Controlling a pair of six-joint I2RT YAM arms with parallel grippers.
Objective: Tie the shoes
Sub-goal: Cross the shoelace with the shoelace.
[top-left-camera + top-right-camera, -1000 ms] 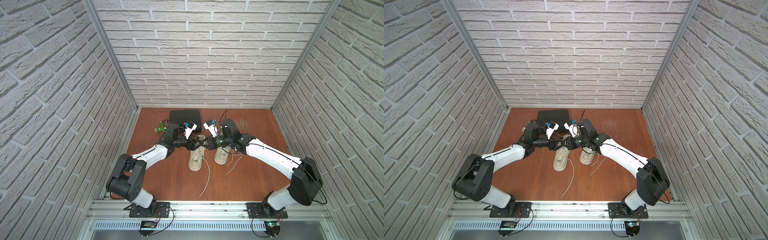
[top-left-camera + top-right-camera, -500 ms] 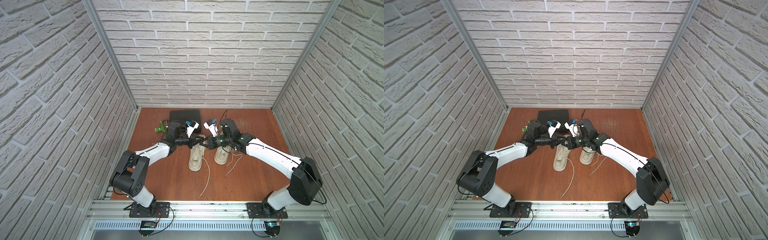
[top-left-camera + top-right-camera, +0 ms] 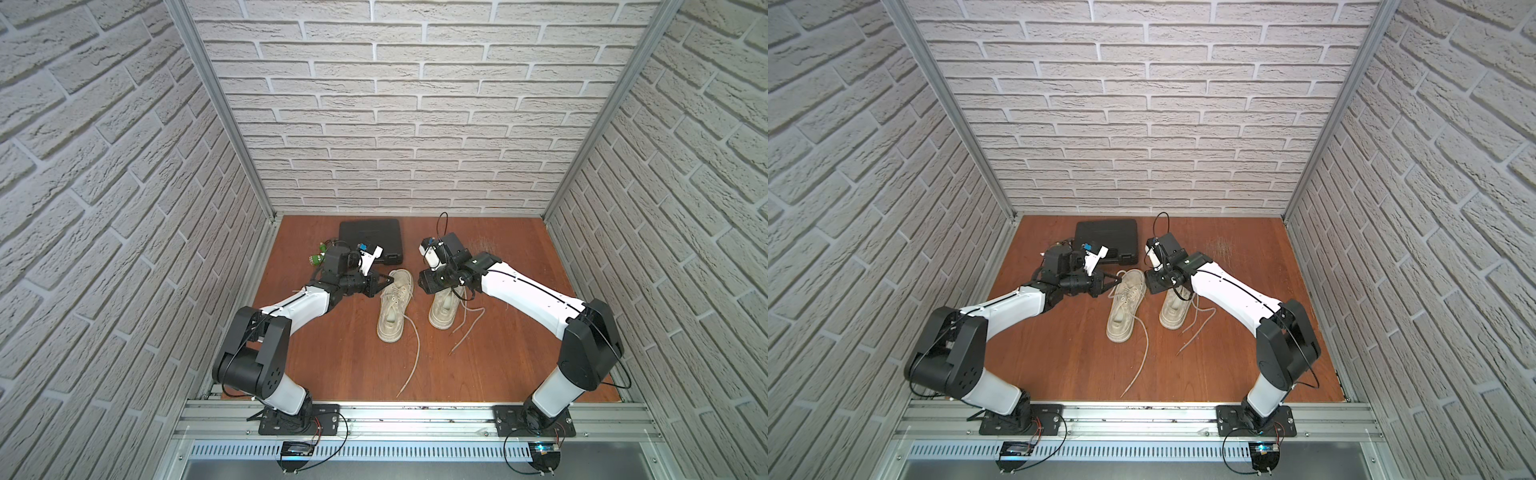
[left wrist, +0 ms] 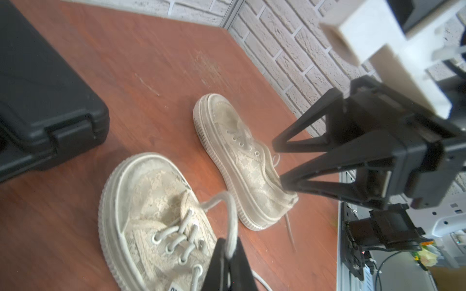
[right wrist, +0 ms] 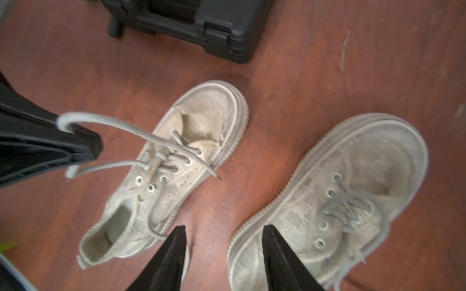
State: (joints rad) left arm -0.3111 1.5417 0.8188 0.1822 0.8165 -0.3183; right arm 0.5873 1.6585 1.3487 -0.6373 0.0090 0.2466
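Two worn off-white shoes stand side by side on the wooden floor, the left shoe (image 3: 392,307) and the right shoe (image 3: 445,309). My left gripper (image 4: 228,248) is shut on a loop of lace (image 4: 233,214) rising from the left shoe (image 4: 151,216). In both top views it hovers at that shoe's toe end (image 3: 390,282) (image 3: 1117,277). My right gripper (image 5: 224,234) is open with nothing between its fingers, above the gap between the left shoe (image 5: 176,161) and the right shoe (image 5: 340,201). The right shoe's laces (image 3: 467,320) lie loose.
A black plastic case (image 3: 371,239) lies at the back near the wall. A small green object (image 3: 318,258) sits beside it on the left. A long loose lace end (image 3: 411,357) trails from the left shoe toward the front edge. Brick walls enclose three sides.
My left gripper shut on the lace loop and drew back to the left. My right gripper opened, let go of the lace and moved away to the right.
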